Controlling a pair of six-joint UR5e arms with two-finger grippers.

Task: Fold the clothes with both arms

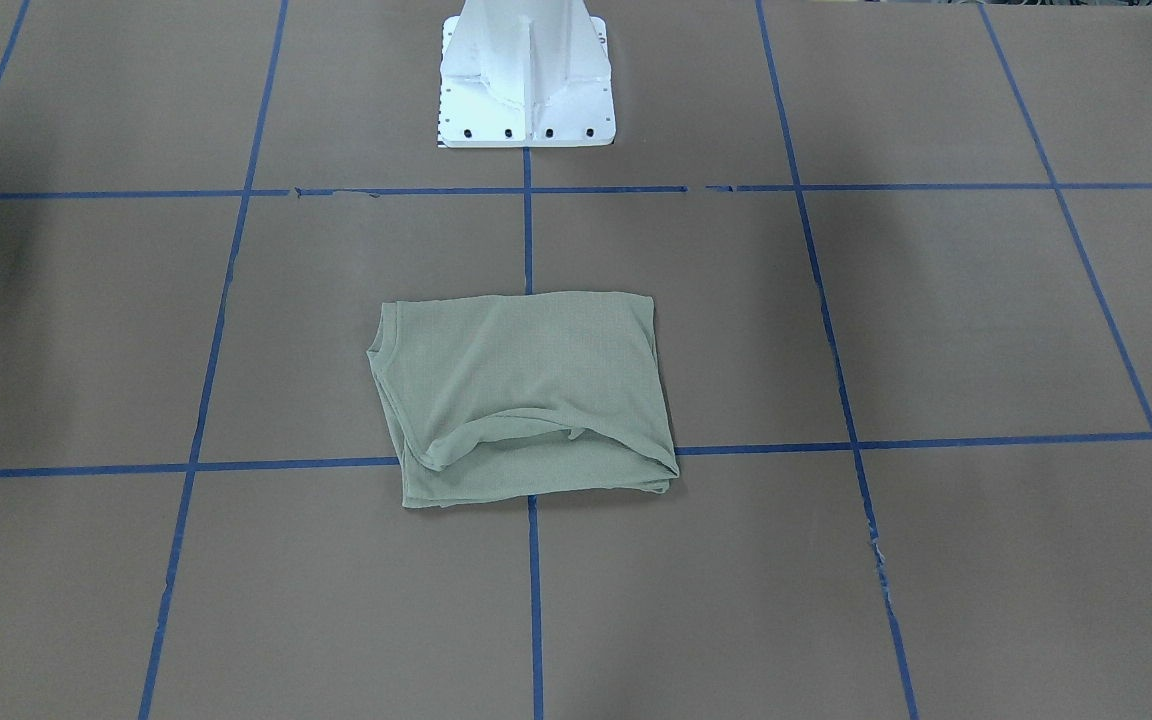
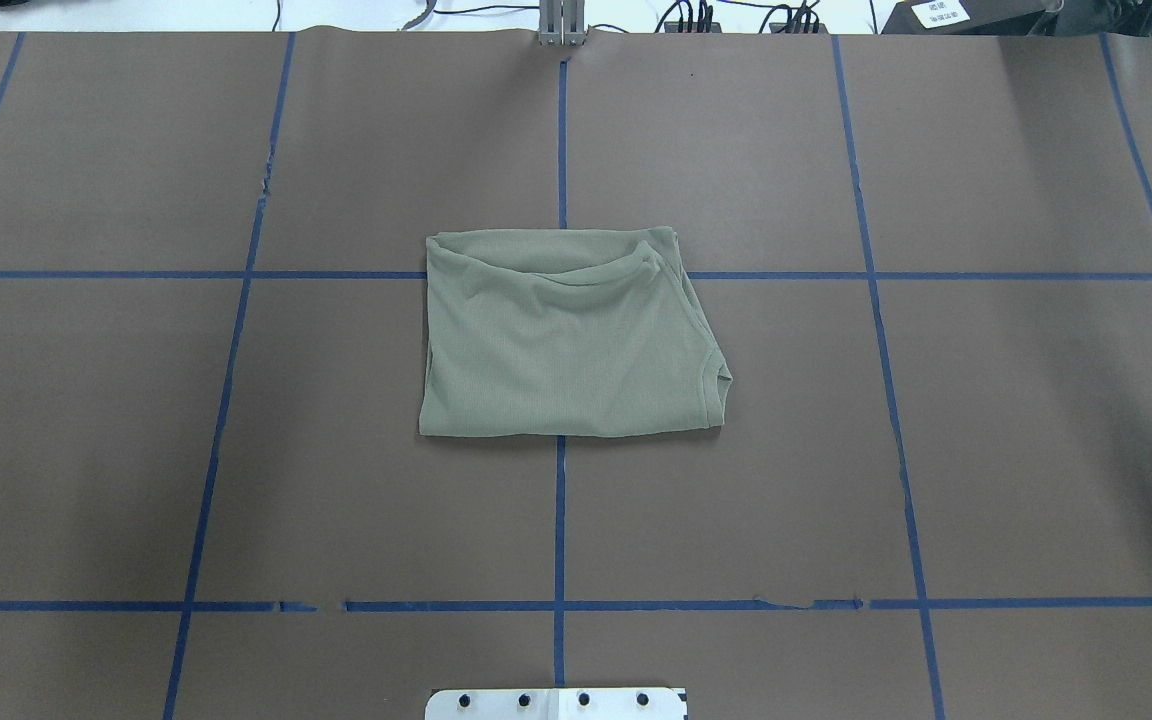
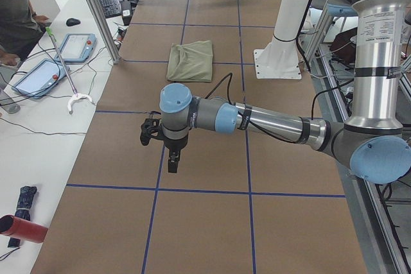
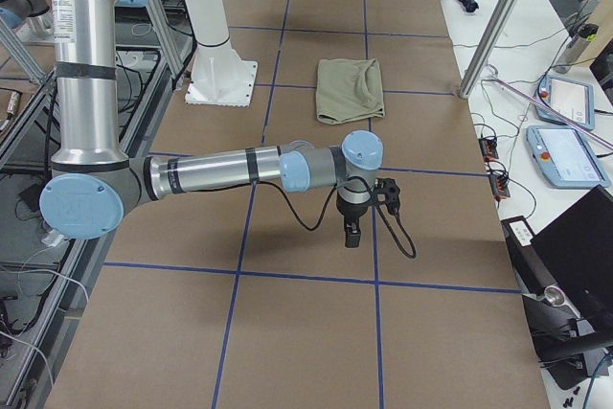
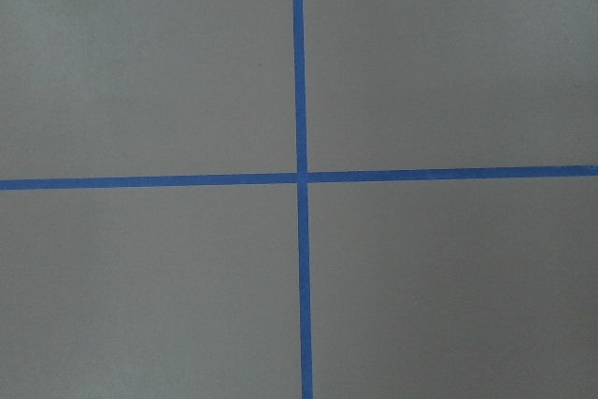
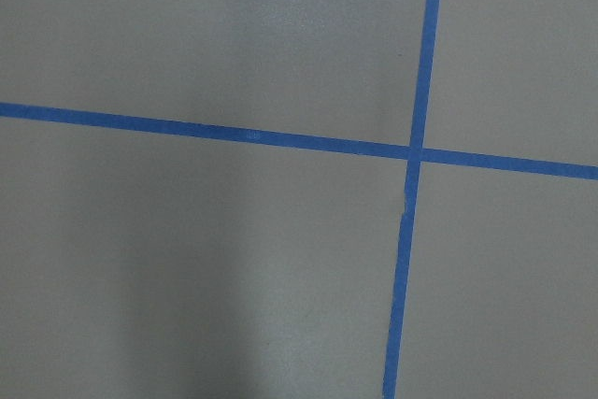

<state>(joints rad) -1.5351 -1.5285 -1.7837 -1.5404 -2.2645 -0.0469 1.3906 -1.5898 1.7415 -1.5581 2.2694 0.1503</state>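
Shirt (image 2: 566,340) lies in the middle of the tabletop (image 2: 336,450) as a compact, roughly square packet, straddling a crossing of the blue tape lines (image 2: 561,520). Nothing touches it. Its neck opening (image 2: 716,385) shows at one side edge, and the edge farthest from the robot is bunched into a soft ridge.

By the look of it the folding is done, or very nearly. If anything remains, it is tidying that rumpled far edge or one more fold. Either would need both arms to travel in from the tabletop's ends and take opposite corners together.

The overhead and front views give the packet's outline and creases but show no arms. Only the side views show them. The left arm (image 3: 276,123) and right arm (image 4: 211,171) each reach out well above bare tabletop, well apart from the shirt. The left claw (image 3: 172,166) and right claw (image 4: 352,237) point straight down. I cannot tell whether either is wide or narrow. Both wrist views show only tape crossings, with no fingers or cloth.
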